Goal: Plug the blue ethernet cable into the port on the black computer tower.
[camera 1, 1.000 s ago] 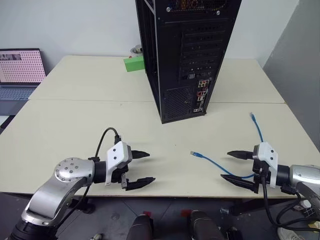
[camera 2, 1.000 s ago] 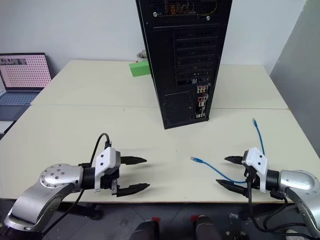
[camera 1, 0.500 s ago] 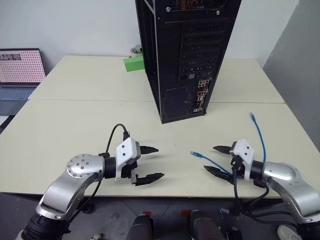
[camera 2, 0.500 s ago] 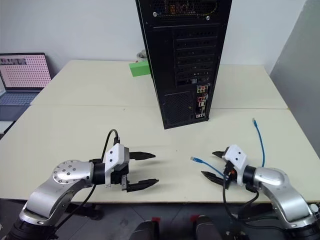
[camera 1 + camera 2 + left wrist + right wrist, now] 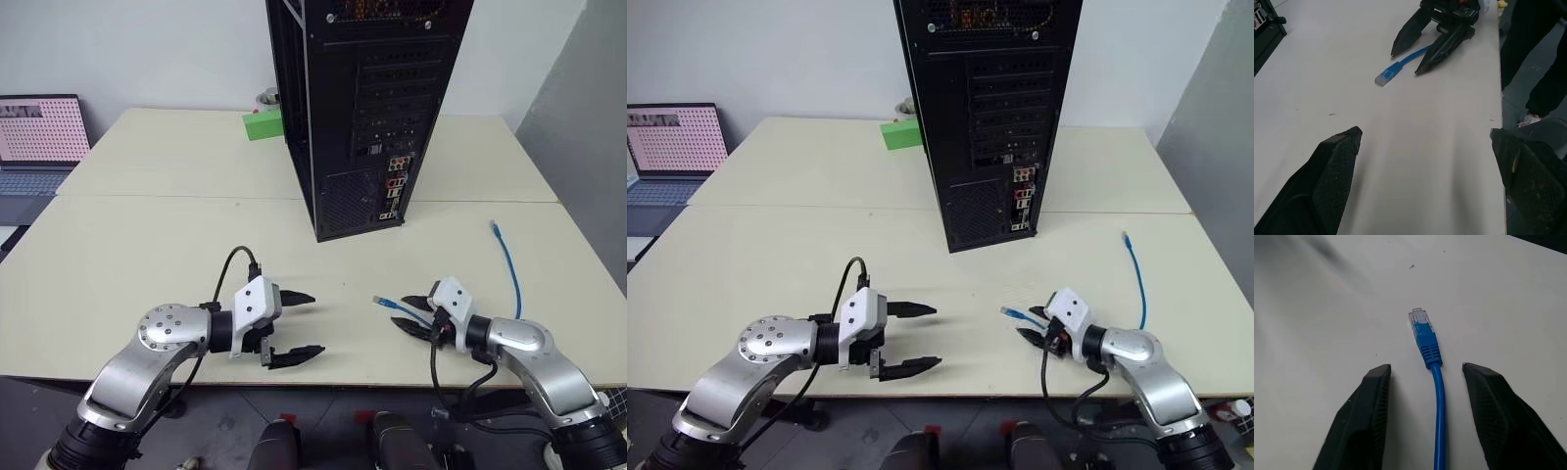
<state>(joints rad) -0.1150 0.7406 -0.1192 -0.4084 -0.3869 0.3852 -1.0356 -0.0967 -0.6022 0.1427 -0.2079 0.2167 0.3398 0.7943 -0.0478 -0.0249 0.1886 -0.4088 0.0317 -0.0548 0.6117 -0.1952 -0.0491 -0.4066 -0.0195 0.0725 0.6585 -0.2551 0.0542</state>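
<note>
The black computer tower (image 5: 372, 108) stands upright at the middle back of the table, rear panel towards me. The port lies in the cluster of small sockets (image 5: 394, 186) low on that panel. The blue ethernet cable (image 5: 511, 269) lies flat on the table at the right, with one clear plug (image 5: 1419, 320) pointing left and the other end (image 5: 496, 227) farther back. My right gripper (image 5: 408, 313) rests low over the table with its fingers (image 5: 1374, 396) either side of the cord just behind the plug, gaps showing on both sides. My left gripper (image 5: 315, 323) hovers open and empty at front centre.
A small green box (image 5: 263, 125) sits behind the tower on its left. A laptop (image 5: 39, 137) stands at the far left. The table's front edge (image 5: 353, 384) runs just below both grippers.
My right gripper has moved left and forward along the cable to its plug end, and its fingers have narrowed around the cord. My left gripper has shifted a little to the right.
</note>
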